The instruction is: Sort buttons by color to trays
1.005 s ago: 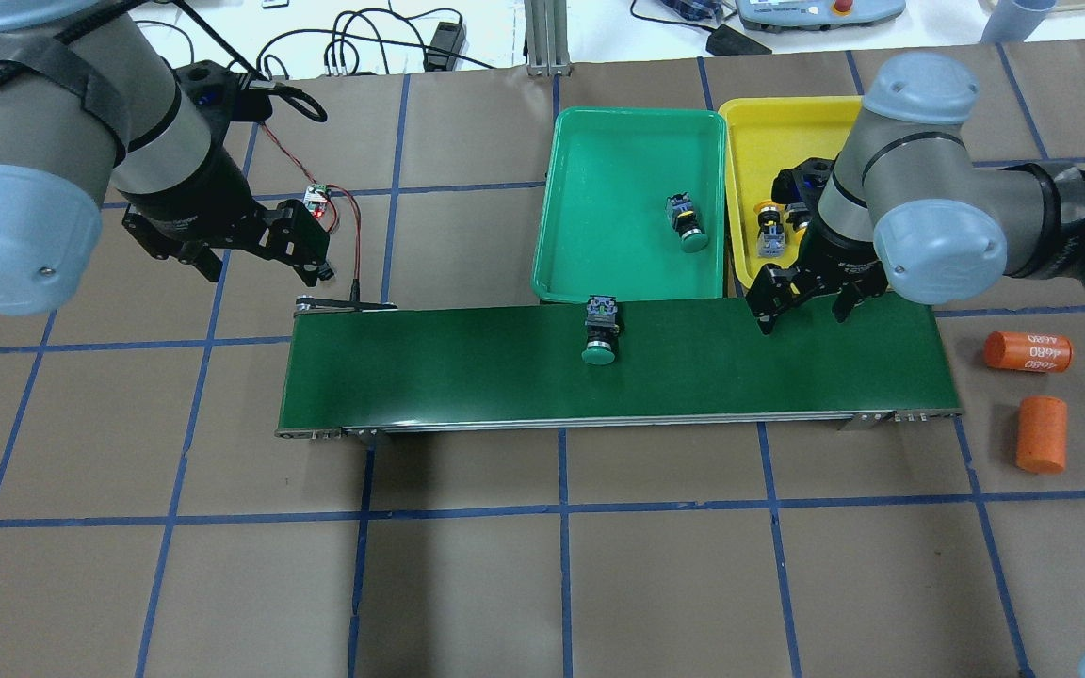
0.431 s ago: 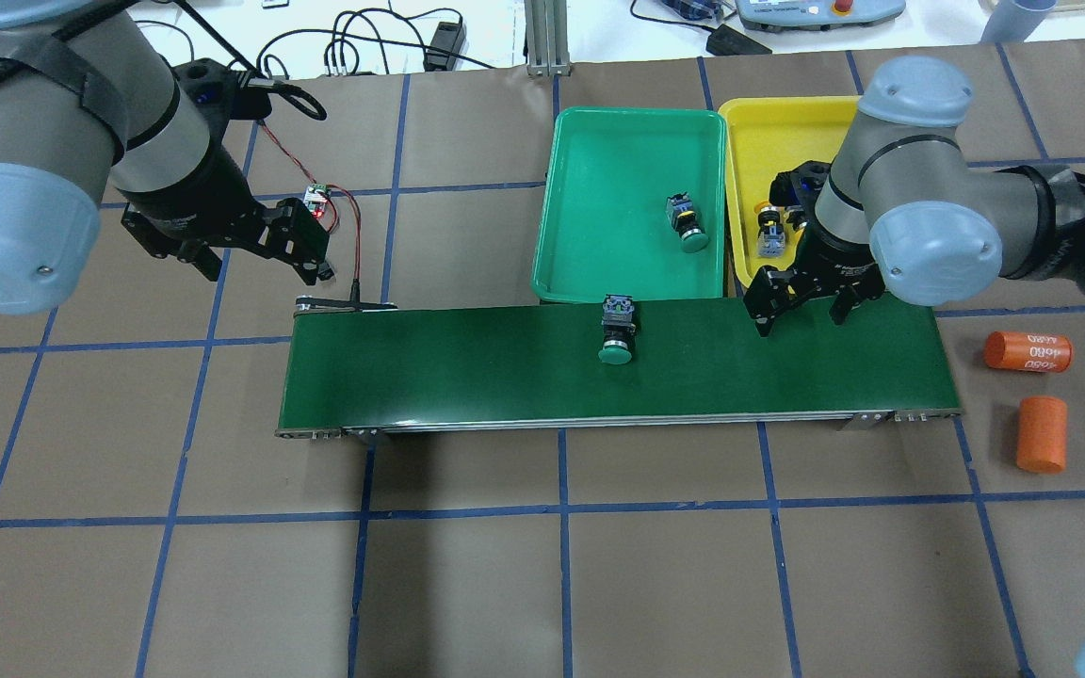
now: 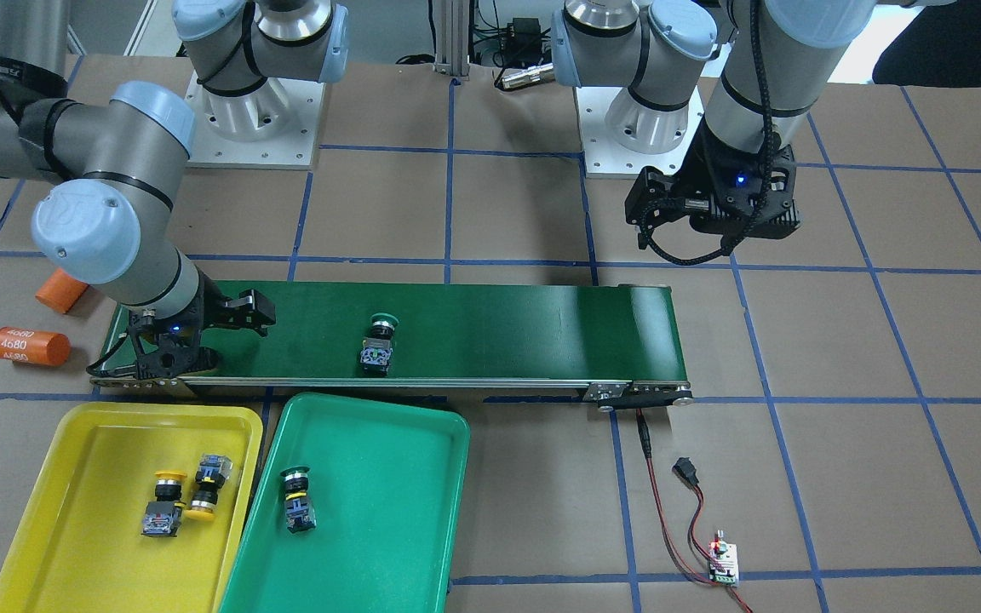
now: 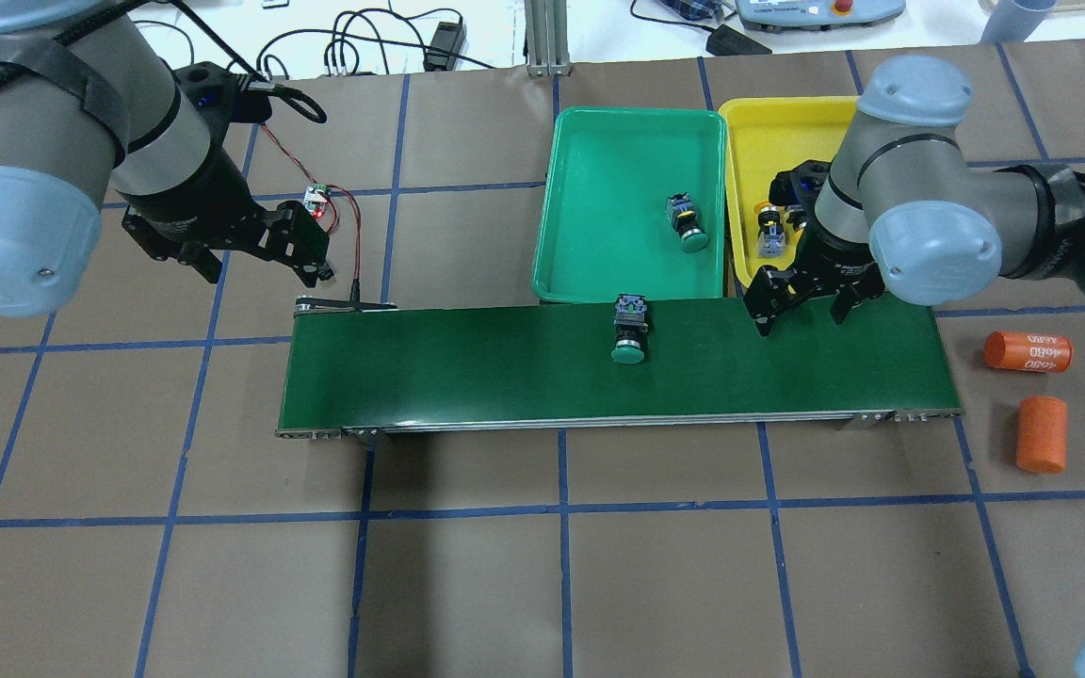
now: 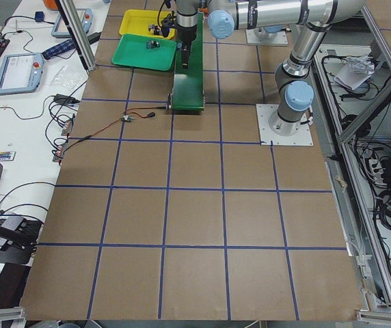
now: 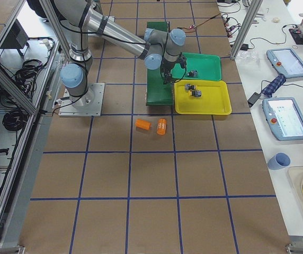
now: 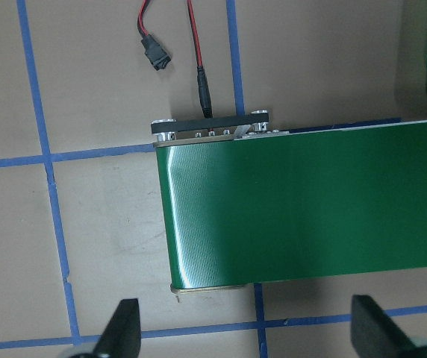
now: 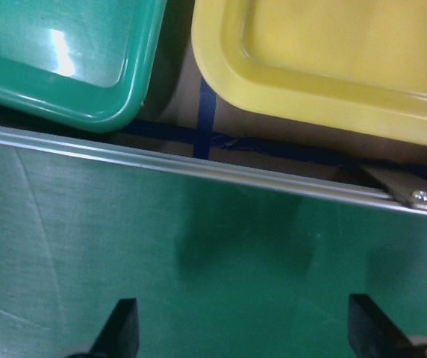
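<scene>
On the brown paper-covered table [image 4: 467, 584] marked with a blue tape grid, a long dark-green conveyor belt [image 4: 467, 367] runs crosswise. Behind it, on the side away from the robot, a shallow green plastic tray [image 4: 618, 188] and a matching yellow plastic tray [image 4: 750, 141] sit side by side. The left gripper [image 4: 263, 266] hangs above the table near the belt's left end, jaws spread wide and holding nothing. The right gripper [image 4: 804, 315] is low over the belt's right part beside the yellow tray, also wide open and empty. Two orange cylinders [image 4: 1028, 351] [image 4: 1041, 434] lie off the belt's right end. One green-capped push-button [image 4: 629, 337] lies on the belt by the green tray, another green-capped button [image 4: 685, 224] lies inside that tray, and two yellow-capped buttons [image 3: 163, 504] [image 3: 208, 485] lie close together in the yellow tray.
</scene>
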You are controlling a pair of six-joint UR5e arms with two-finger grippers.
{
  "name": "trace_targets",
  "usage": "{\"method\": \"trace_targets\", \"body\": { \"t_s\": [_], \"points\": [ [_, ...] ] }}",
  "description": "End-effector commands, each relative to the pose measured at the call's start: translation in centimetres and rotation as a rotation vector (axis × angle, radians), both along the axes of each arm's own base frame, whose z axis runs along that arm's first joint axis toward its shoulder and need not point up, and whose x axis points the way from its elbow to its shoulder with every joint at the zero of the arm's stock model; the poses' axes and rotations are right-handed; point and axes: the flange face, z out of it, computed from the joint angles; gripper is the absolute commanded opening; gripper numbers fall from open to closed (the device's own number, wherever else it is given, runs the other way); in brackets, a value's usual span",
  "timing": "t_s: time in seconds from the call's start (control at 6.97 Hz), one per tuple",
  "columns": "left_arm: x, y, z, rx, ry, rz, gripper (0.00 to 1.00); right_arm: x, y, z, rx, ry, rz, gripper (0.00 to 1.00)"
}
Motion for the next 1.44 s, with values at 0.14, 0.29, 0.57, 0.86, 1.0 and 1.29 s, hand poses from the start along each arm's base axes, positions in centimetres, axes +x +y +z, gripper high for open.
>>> {"method": "trace_targets", "body": {
  "t_s": [0.14, 0.29, 0.57, 0.86, 1.0, 1.29],
  "points": [
    [-0.2, 0.4, 0.1, 0.007, 0.001, -0.006, 1.0, 0.0, -0.1, 0.0, -0.002, -0.001, 0.0, 1.0],
    [-0.2, 0.0, 0.0, -0.002, 0.002, -0.003, 1.0, 0.0, -0.1, 0.0, -0.001, -0.001, 0.0, 1.0],
    [-0.2, 0.1, -0.5, 0.019, 0.001, -0.005, 1.0, 0.0, -0.1, -0.1, -0.001, -0.001, 0.002, 1.0],
    [-0.2, 0.2, -0.3, 0.015, 0.001, -0.003, 1.0, 0.0, -0.1, -0.1, -0.001, -0.001, 0.0, 1.0],
    [0.1, 0.5, 0.3, -0.002, -0.004, 0.0, 1.0, 0.1, 0.0, 0.0, 0.001, -0.002, 0.0, 1.0],
    [0.2, 0.4, 0.5, -0.008, -0.004, 0.003, 1.0, 2.6, -0.1, 0.7, -0.018, 0.001, 0.034, 1.0]
  ]
}}
